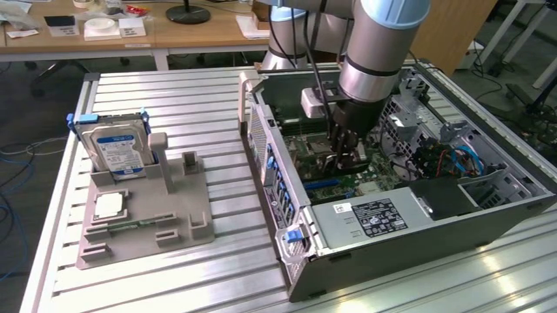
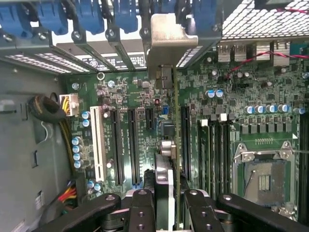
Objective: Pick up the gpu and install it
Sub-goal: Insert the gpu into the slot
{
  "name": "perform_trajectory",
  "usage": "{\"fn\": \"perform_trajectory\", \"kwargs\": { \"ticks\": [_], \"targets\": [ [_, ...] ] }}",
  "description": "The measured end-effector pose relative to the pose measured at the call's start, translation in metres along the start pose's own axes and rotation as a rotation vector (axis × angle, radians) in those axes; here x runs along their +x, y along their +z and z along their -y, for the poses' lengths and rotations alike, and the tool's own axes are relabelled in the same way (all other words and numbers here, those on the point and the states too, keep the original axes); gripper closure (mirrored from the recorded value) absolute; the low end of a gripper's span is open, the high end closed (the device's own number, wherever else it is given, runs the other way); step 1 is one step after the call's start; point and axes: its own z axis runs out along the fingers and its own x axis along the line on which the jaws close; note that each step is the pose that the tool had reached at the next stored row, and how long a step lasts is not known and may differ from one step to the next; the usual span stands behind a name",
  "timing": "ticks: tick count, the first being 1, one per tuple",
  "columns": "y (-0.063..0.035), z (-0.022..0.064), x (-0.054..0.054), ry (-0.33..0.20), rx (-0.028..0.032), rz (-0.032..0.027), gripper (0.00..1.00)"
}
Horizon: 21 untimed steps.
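- The pick-up part looked done: the gripper (image 2: 166, 215) was down inside the open PC case (image 1: 287, 215), fingers (image 2: 141, 212) pinched narrow on the gpu (image 2: 164, 181), one on each side of the card.
- The gpu was held edge-on, standing upright over the motherboard (image 2: 227, 96). Its metal bracket (image 2: 166, 41) was up against the case's rear slot openings.
- The card ran in line with the long black expansion slots (image 2: 133, 145), a few slots over from the white one (image 2: 98, 142), well off from the bare CPU socket (image 2: 263, 176).
- Whether the bottom edge was actually seated in a slot or just hovering over it, couldn't tell, since the card hid its own contact line. So the install seemed mid-way at best, not confirmed.
- Out on the worktop (image 1: 174, 98), the grey parts holder (image 1: 187, 228) carried the hard drive (image 1: 117, 147), untouched.
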Motion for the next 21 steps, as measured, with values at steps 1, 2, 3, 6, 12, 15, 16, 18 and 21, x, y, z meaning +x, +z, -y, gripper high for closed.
{"fn": "perform_trajectory", "kwargs": {
  "ticks": [1,2,3,6,12,15,16,18,21],
  "targets": [
    [0.0011,0.0000,0.000,0.000,0.0000,0.0001,0.72],
    [0.0021,-0.0004,0.000,0.000,0.0000,0.0001,0.72],
    [0.0029,-0.0011,0.000,0.000,0.0000,0.0001,0.72],
    [0.0063,-0.0024,0.000,-0.001,0.0000,0.0001,0.72],
    [0.0102,-0.0042,0.002,-0.002,-0.0001,0.0002,0.72],
    [0.0111,-0.0070,0.002,-0.003,-0.0002,-0.0001,0.72],
    [0.0116,-0.0079,0.002,-0.003,-0.0002,0.0001,0.72],
    [0.0124,-0.0082,0.002,-0.003,-0.0002,0.0002,0.72],
    [0.0134,-0.0083,0.003,-0.003,-0.0003,0.0000,0.72]
  ]
}}
